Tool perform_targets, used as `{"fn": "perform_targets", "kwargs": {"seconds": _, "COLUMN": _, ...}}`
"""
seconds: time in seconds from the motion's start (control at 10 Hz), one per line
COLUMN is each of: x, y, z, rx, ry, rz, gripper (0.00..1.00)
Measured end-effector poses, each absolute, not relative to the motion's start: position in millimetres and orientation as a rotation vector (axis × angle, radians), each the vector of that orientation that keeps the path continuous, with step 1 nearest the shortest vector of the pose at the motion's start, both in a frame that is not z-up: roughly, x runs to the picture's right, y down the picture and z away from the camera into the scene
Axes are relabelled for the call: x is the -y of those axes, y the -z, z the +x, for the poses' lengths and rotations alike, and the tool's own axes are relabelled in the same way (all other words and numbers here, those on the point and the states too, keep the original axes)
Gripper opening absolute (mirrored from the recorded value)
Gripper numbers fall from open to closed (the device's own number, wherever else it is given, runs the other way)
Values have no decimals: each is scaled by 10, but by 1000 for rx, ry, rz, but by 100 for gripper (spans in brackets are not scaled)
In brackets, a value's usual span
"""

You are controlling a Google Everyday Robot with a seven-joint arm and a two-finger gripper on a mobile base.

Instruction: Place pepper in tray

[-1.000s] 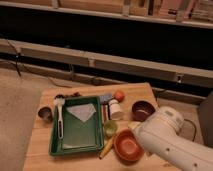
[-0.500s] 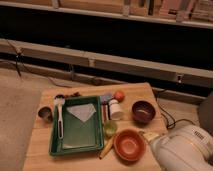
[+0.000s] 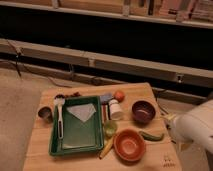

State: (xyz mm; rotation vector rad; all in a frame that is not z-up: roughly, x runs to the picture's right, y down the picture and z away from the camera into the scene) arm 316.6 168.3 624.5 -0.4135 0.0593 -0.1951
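The pepper (image 3: 151, 135) is a slim green pod lying on the wooden table (image 3: 150, 92), just right of an orange bowl (image 3: 129, 144) and in front of a purple bowl (image 3: 143, 111). The dark green tray (image 3: 56, 146) sits on the left half of the table with a white napkin (image 3: 82, 112) inside it. My arm's white casing (image 3: 196, 129) shows, at the right edge, right of the pepper and apart from it. My gripper's fingertips are in view.
A lime-green cup (image 3: 110, 128) and a yellow-orange vegetable (image 3: 106, 147) lie between the tray and the orange bowl. A white bottle (image 3: 115, 108), an orange ball (image 3: 119, 95) and a grey block (image 3: 106, 98) stand behind them. A metal cup (image 3: 45, 113) and a white-headed utensil (image 3: 59, 107) are at the tray's left.
My arm has pulled back to the right, off the table's front right corner. The pepper, hidden under it before, now shows beside the orange bowl.
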Motion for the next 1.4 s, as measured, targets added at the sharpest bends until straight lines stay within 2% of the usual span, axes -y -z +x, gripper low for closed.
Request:
{"fn": "perform_targets", "kwargs": {"seconds": 0.3, "x": -1286, "y": -6863, "z": 3277, "rx": -73, "ry": 144, "rz": -436, "gripper": 80}}
{"fn": "perform_targets", "kwargs": {"seconds": 0.5, "x": -1097, "y": -7264, "z": 3070, "rx": -93, "ry": 114, "rz": -441, "gripper": 80}}
{"fn": "perform_targets", "kwargs": {"seconds": 0.8, "x": -1159, "y": -7731, "z": 2655, "rx": -156, "ry": -12, "rz": -457, "gripper": 80}}
{"fn": "perform_targets", "kwargs": {"seconds": 1.0, "x": -1282, "y": -7844, "z": 2583, "rx": -218, "ry": -137, "rz": -456, "gripper": 80}}
{"fn": "perform_targets", "kwargs": {"seconds": 1.4, "x": -1535, "y": -7562, "z": 2497, "rx": -239, "ry": -189, "rz": -456, "gripper": 80}}
